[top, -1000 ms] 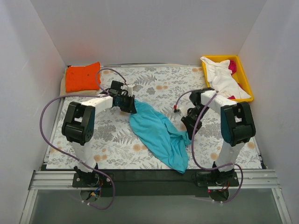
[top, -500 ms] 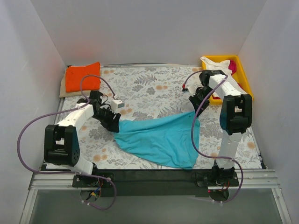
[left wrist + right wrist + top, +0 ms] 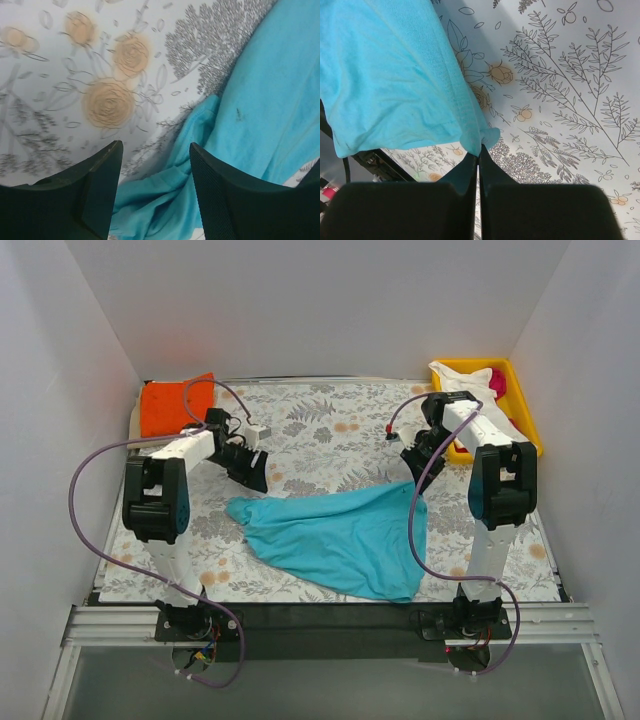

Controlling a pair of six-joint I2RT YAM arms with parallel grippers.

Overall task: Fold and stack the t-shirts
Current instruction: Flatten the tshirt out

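On the floral cloth [image 3: 330, 430] lies a teal t-shirt [image 3: 340, 540] — right end effector [image 3: 479, 150] pinching it.

no text, label, brand, number or sign can be read in any view: none is made out on the teal t-shirt [image 3: 340, 535], the floral table cloth [image 3: 330, 430] or the yellow tray [image 3: 521, 400].
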